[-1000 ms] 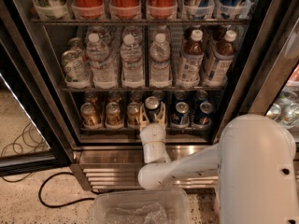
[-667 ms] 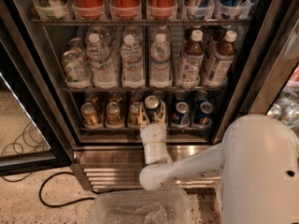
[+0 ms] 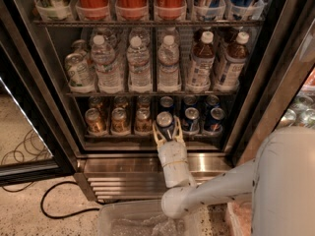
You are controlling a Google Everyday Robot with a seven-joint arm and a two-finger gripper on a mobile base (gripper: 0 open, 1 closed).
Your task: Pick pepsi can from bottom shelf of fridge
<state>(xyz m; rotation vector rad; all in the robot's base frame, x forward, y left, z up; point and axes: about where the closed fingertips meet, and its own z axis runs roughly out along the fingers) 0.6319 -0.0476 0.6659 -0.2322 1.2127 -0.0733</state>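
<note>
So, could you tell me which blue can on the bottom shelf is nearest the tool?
The leftmost front blue pepsi can, next to the gold cans; the tool sits right at it.

The claw point(image 3: 168, 130) sits at the pepsi can point(image 3: 165, 120) at the front of the fridge's point(image 3: 118, 173) bottom shelf point(image 3: 118, 136).

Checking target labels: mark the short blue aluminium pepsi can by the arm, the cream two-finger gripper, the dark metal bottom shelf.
pepsi can point(image 3: 164, 118), camera view, silver top.
gripper point(image 3: 167, 128), camera view, front end, at the can.
bottom shelf point(image 3: 113, 137), camera view, front rail left of gripper.
</note>
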